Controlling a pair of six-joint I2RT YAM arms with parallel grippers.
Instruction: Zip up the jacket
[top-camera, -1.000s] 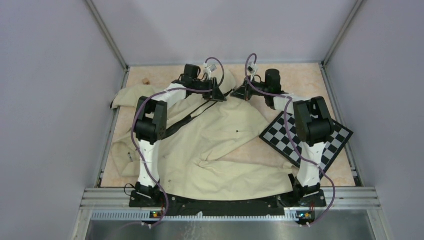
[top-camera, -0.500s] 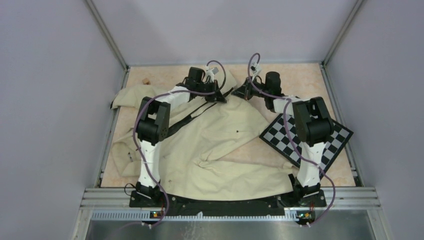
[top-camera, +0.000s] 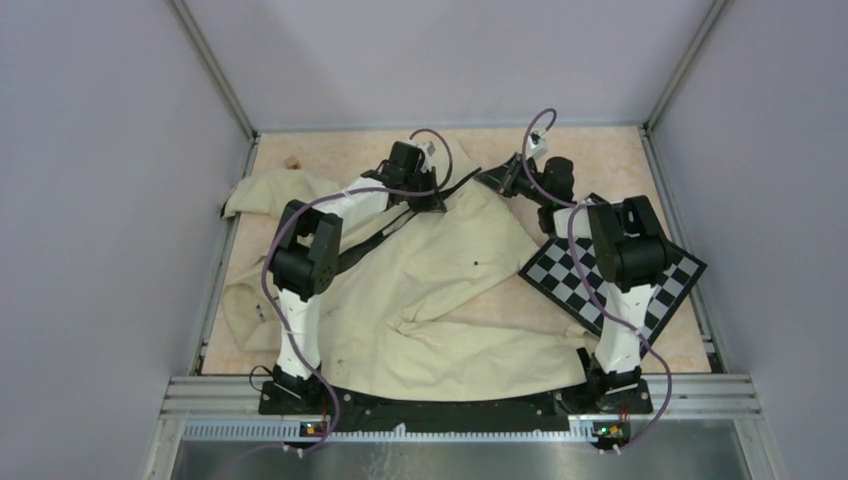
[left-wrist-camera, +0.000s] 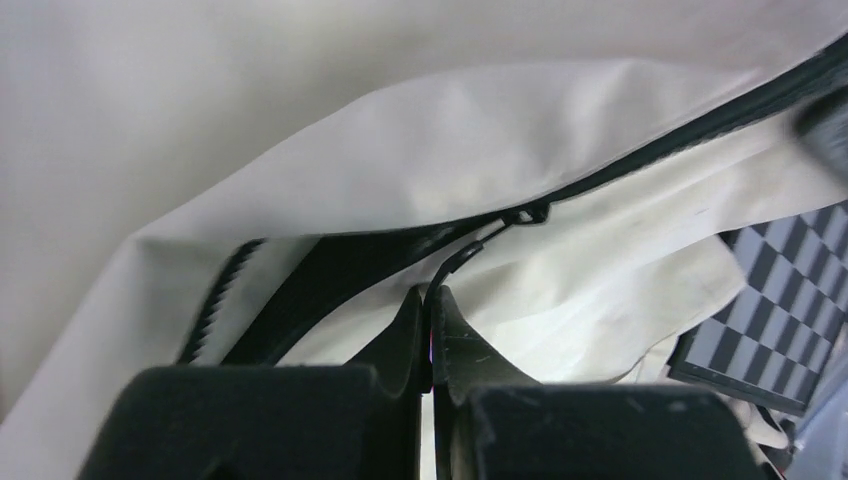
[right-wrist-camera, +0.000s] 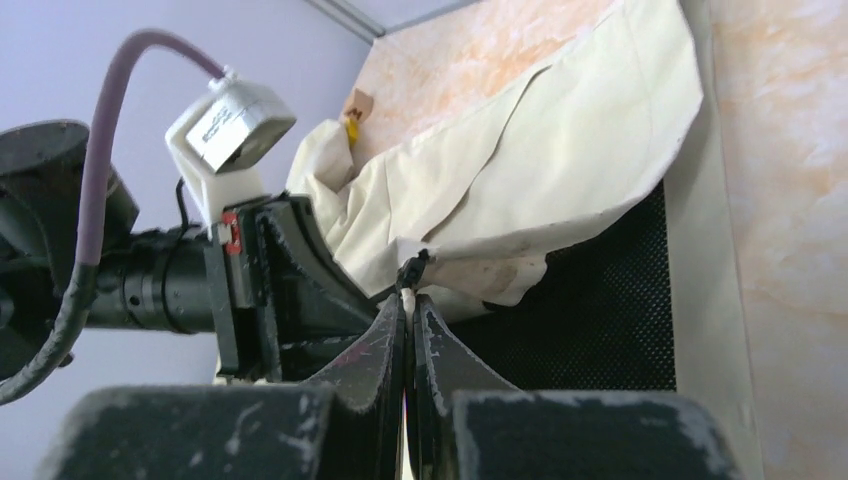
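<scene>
Black zipper pull (left-wrist-camera: 465, 258) is pinched in your left tool (left-wrist-camera: 428, 295); slide it steadily, with your right tool (right-wrist-camera: 408, 300) clamped on the jacket (right-wrist-camera: 520, 170), pulling taut.

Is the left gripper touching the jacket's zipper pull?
Touching. Left wrist view: the left gripper is pinched shut on the black zipper pull.

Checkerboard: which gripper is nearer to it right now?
Right. The right gripper pinches the jacket well to the left of the far corner of the checkerboard; the left gripper holds the zipper pull farther left.
</scene>
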